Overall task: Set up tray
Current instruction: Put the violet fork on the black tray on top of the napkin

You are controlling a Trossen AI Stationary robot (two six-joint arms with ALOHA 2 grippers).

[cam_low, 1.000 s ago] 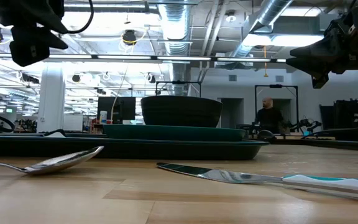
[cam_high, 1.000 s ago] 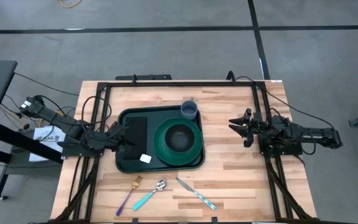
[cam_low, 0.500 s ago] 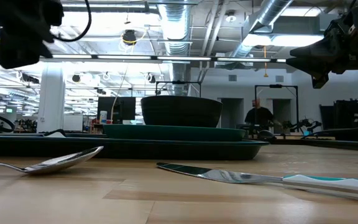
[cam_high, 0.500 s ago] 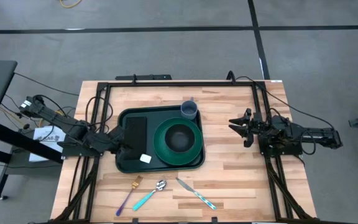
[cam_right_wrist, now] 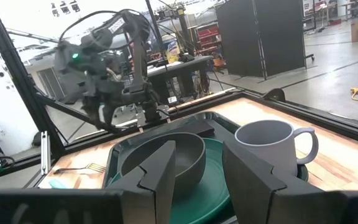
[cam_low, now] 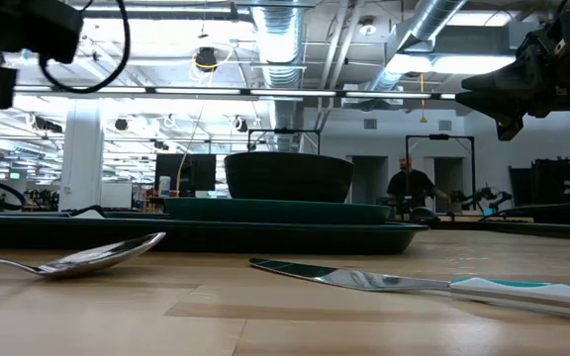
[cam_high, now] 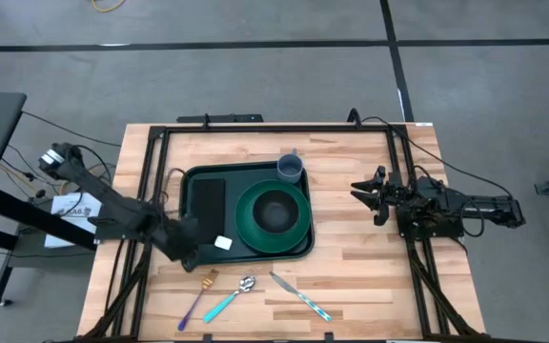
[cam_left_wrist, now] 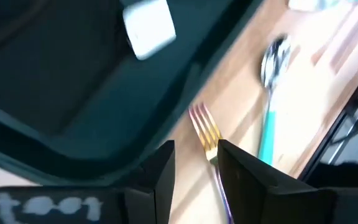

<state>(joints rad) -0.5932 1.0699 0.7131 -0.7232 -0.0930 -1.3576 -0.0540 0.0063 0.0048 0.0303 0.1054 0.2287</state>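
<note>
The dark green tray (cam_high: 191, 250) lies left of the table's middle, with its rim also in the low view (cam_low: 196, 233). On it sit a round green plate (cam_high: 246, 229) with a dark bowl (cam_high: 274, 210), a grey mug (cam_high: 291, 169), a flat black rectangle (cam_high: 206, 198) and a small white piece (cam_high: 222, 243). My left gripper (cam_high: 185, 253) hovers open over the tray's near left corner. In its wrist view (cam_left_wrist: 194, 168) the gold tines of the fork (cam_left_wrist: 205, 134) show between the fingers, farther off. My right gripper (cam_high: 372, 195) (cam_right_wrist: 197, 180) waits open, right of the tray.
On the bare wood near the tray lie a fork (cam_high: 201, 291) with a purple handle, a teal-handled spoon (cam_high: 236, 293) and a knife (cam_high: 301, 295). The spoon (cam_low: 87, 255) and knife (cam_low: 414, 282) lie in front of the low camera. A person (cam_low: 411, 183) stands far behind the table.
My left gripper has swung from the tray's left rim toward the table's near edge, turning toward the near right, and now hangs over the tray's near left corner. Nothing on the table has moved.
</note>
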